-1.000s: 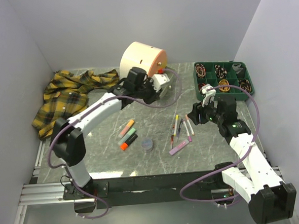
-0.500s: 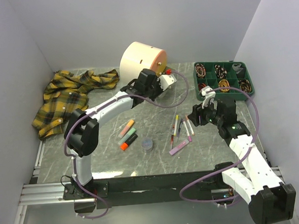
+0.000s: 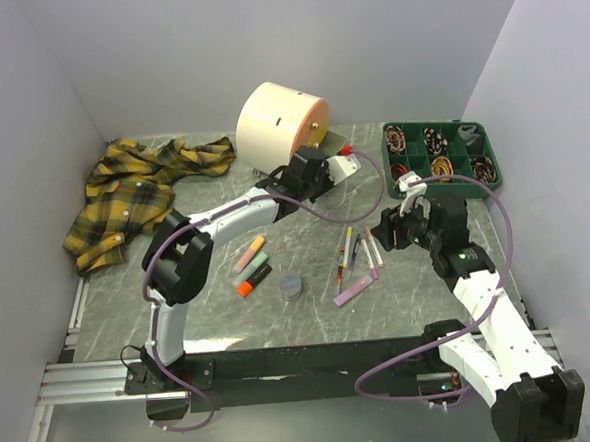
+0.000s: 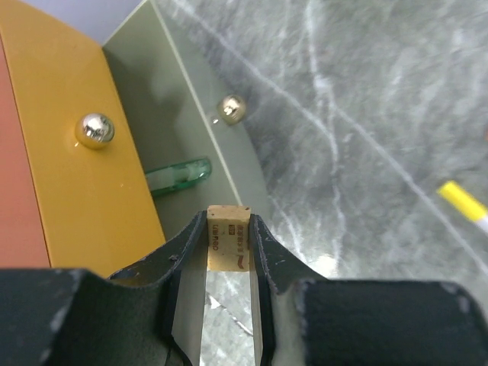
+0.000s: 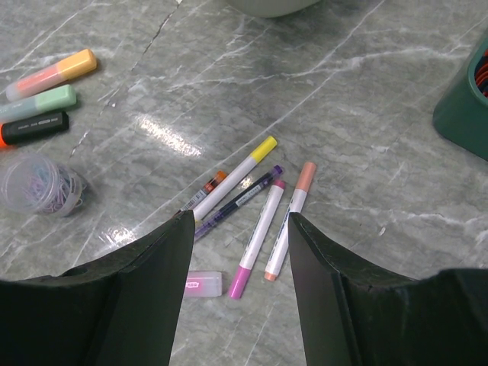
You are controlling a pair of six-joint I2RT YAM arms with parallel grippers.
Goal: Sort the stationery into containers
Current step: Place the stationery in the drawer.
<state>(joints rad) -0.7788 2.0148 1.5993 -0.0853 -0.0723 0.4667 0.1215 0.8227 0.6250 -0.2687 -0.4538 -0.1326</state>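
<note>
My left gripper is shut on a small tan printed block, held just in front of the cream cabinet. The orange drawer front with its metal knob is to the gripper's left, with a grey-green panel and a green object beside it. My right gripper is open, hovering over the thin pens: yellow, purple, pink, peach-capped and red. The orange, green and black-and-red highlighters and the round tin lie further left.
A stubby pink piece lies below the pens. The dark green tray with coiled bands stands at the back right. The plaid cloth lies at the back left. Grey walls close in three sides.
My left gripper has swung right along the front of the cabinet, past its orange end, still holding the tan block. The right arm has hardly moved.
</note>
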